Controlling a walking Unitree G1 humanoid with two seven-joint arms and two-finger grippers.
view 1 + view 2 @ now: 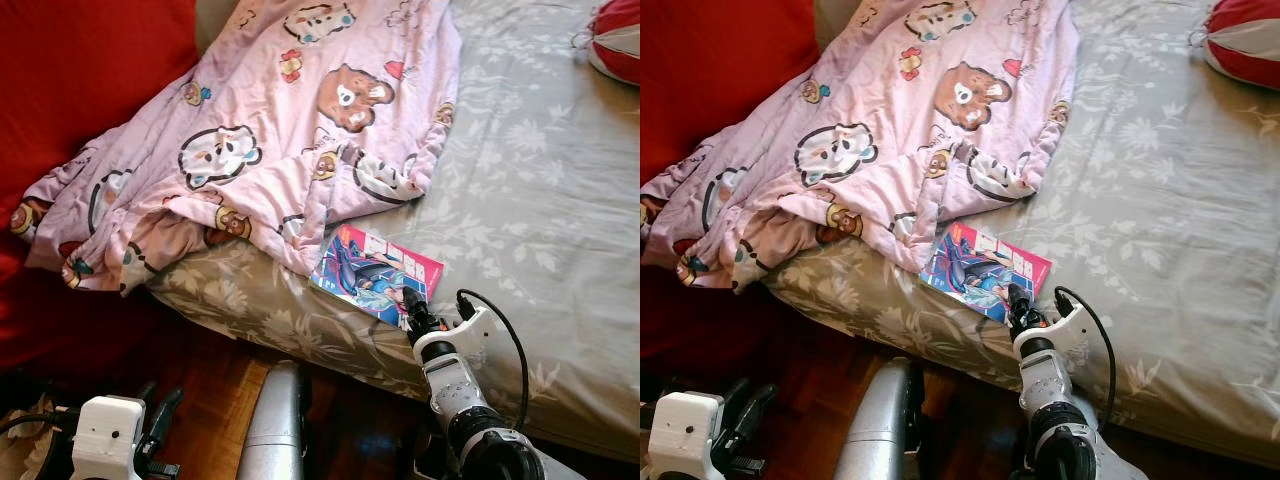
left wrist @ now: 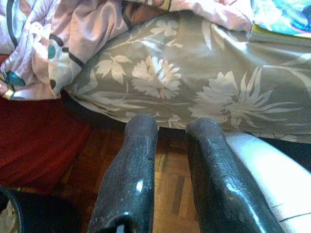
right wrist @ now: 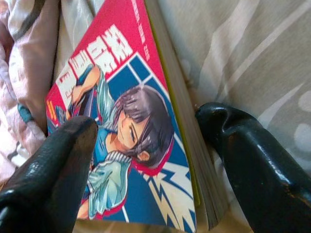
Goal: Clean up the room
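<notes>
Grey floral bed (image 1: 540, 200), pink-and-blue comic book (image 1: 376, 272) near edge, right gripper (image 3: 146, 160) fingers spread astride its corner

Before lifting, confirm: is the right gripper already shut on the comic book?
No, the right gripper is open, its fingers straddling the comic book on the bed.

Bed (image 1: 540, 200) with grey floral sheet, sunlit; red fabric (image 1: 80, 80) alongside; wooden parquet floor (image 1: 215, 385) below in shade.

Home bedroom; bed (image 1: 560, 200), cartoon quilt (image 1: 270, 140) (parquet floor (image 2: 170, 179)).
</notes>
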